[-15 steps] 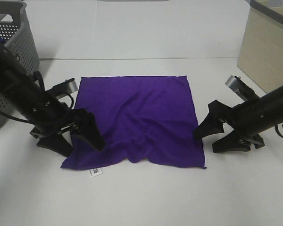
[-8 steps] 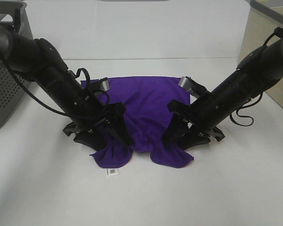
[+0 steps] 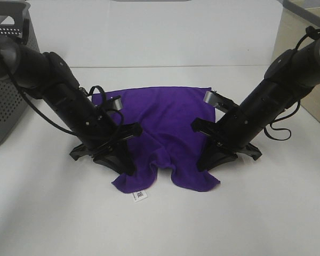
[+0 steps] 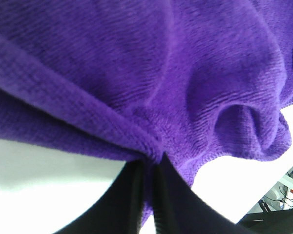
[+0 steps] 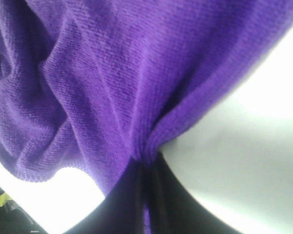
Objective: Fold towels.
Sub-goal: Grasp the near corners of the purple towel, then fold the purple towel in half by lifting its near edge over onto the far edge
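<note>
The deep purple towel (image 3: 165,125) lies on the white table, its far half flat and its near half bunched and sagging, with the white tag (image 3: 140,196) at the near left corner. My left gripper (image 3: 124,158) is shut on the towel's left side edge; the left wrist view shows black fingers (image 4: 136,195) pinching the purple cloth (image 4: 151,73). My right gripper (image 3: 207,157) is shut on the right side edge; the right wrist view shows its fingers (image 5: 136,200) pinching the cloth (image 5: 102,73). Both held edges are lifted and drawn inward.
A grey perforated basket (image 3: 10,80) stands at the far left. A beige box (image 3: 309,32) stands at the far right. The white table (image 3: 160,229) stretches in front of the towel.
One second ago both grippers were open beside the flat towel. They closed on its side edges and pulled them inward and up, bunching the near half. Since half a second ago the spread fingers have closed on the cloth and the near left corner with the tag has shifted right.
</note>
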`<state>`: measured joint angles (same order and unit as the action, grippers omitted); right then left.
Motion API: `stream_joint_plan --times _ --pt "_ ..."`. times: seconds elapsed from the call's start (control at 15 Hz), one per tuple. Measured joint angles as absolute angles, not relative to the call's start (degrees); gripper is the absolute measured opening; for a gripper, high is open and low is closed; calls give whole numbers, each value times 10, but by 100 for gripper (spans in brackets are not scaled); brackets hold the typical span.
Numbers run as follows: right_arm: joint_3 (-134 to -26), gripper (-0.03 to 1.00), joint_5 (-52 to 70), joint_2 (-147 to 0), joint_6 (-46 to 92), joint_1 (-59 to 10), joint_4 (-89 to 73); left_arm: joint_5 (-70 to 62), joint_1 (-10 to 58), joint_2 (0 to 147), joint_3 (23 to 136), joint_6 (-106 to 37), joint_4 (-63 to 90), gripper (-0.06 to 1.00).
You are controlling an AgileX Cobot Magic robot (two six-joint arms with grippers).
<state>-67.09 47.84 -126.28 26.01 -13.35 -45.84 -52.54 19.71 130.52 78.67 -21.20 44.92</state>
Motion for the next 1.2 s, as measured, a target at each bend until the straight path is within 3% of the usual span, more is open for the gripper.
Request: stream_joint_plan --times 0.87,1.2 --pt "-666 3 449 -1153 256 -133 -352 -494 197 1160 778 -236 332 0" --pt "-847 3 451 -1164 233 -133 -306 -423 171 1145 851 -234 323 0"
